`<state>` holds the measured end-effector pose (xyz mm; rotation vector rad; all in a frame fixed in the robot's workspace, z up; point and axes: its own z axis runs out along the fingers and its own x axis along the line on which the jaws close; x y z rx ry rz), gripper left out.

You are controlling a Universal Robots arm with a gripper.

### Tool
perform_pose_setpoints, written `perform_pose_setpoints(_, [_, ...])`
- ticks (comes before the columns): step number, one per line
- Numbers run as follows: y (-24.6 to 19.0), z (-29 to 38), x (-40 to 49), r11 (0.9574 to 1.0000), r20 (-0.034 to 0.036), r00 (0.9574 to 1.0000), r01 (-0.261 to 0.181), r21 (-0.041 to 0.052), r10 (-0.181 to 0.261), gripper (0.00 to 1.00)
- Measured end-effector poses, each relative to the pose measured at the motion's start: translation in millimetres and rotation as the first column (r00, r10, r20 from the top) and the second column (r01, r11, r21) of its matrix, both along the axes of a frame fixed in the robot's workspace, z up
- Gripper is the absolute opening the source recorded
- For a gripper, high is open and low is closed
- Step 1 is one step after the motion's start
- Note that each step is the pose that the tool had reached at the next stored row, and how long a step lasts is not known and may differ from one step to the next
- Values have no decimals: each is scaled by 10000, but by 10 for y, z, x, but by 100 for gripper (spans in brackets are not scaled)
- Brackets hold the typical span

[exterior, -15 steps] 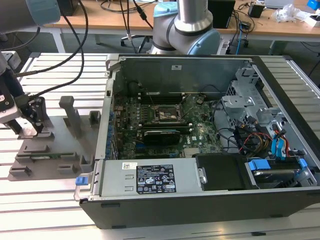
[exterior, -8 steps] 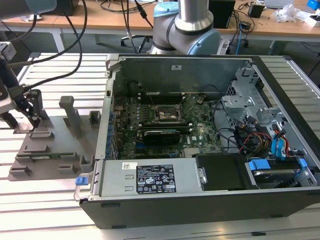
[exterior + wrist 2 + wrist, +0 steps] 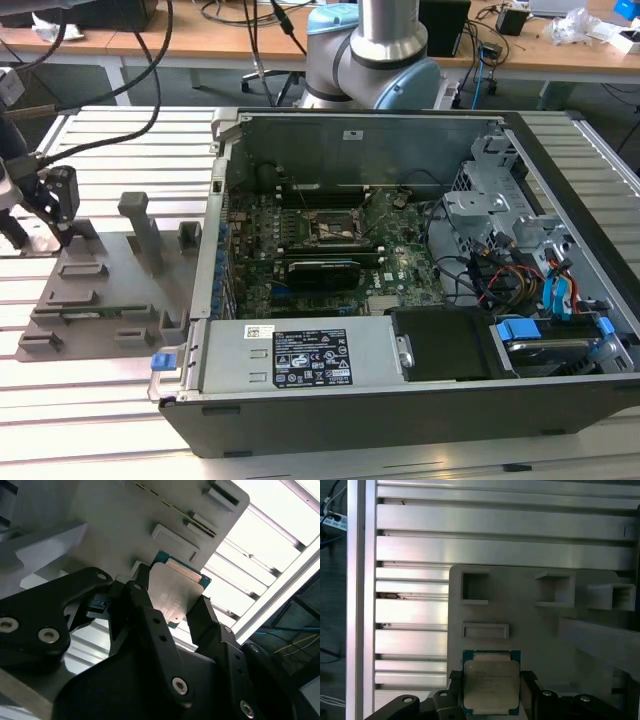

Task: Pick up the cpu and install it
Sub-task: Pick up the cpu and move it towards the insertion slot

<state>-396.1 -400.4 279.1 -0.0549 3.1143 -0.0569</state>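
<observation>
The cpu is a flat square chip with a silvery top plate and a thin green rim. It is held in the air by a corner of the grey plastic tray, also seen in the second wrist view. My gripper has a black finger against each of two opposite edges of the chip and is shut on it. The chip is off the tray. In the exterior view the gripper is low over the tray's far corner, at that view's left. The black socket frame lies on the motherboard.
An open computer case lies on the slatted aluminium table, to the exterior view's right of the tray. Upright grey blocks rise from the tray. Drive cages and cables crowd the case's right end. The arm's base stands behind the case.
</observation>
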Motion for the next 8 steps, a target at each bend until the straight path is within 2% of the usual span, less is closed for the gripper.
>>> perform_pose_setpoints(2, [0,75,0,10000,-2,10000,0,-1,0,55])
perform_pose_setpoints(8, [0,236,0,10000,-1,10000,0,0,0,55])
